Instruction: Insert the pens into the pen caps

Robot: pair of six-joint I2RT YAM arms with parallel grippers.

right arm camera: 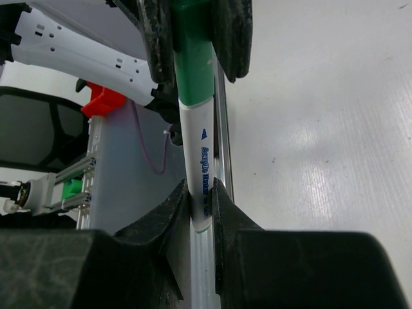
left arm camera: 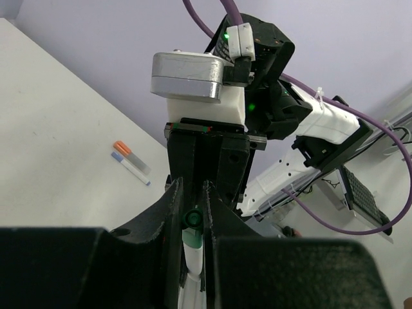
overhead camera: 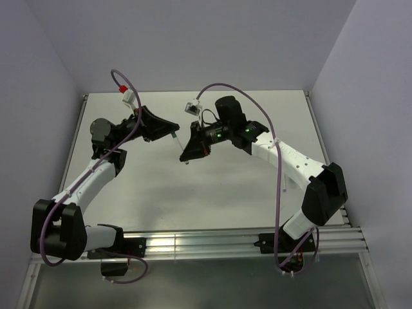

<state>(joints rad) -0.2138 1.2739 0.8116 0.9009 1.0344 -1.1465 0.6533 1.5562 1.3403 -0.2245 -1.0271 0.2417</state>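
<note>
A white pen (right arm camera: 199, 148) with blue lettering hangs in the air between my two grippers, above the table. My right gripper (right arm camera: 199, 190) is shut on its lower barrel. A dark green pen cap (right arm camera: 193, 58) sits on the pen's far end, and the other arm's black fingers (right arm camera: 154, 32) flank it. From the left wrist, the green pen cap (left arm camera: 193, 220) sits pinched between the jaws of my left gripper (left arm camera: 193, 188), with the white barrel (left arm camera: 192, 257) below it. From above, the pen (overhead camera: 179, 147) spans from the left gripper (overhead camera: 172, 131) to the right gripper (overhead camera: 187, 157).
Two more pens lie side by side on the white table (left arm camera: 58, 129): a thicker greyish one with an orange end (left arm camera: 133, 157) and a thin white one with blue ends (left arm camera: 132, 169). Grey walls close the table's back and sides. An aluminium rail (overhead camera: 212, 241) runs along the near edge.
</note>
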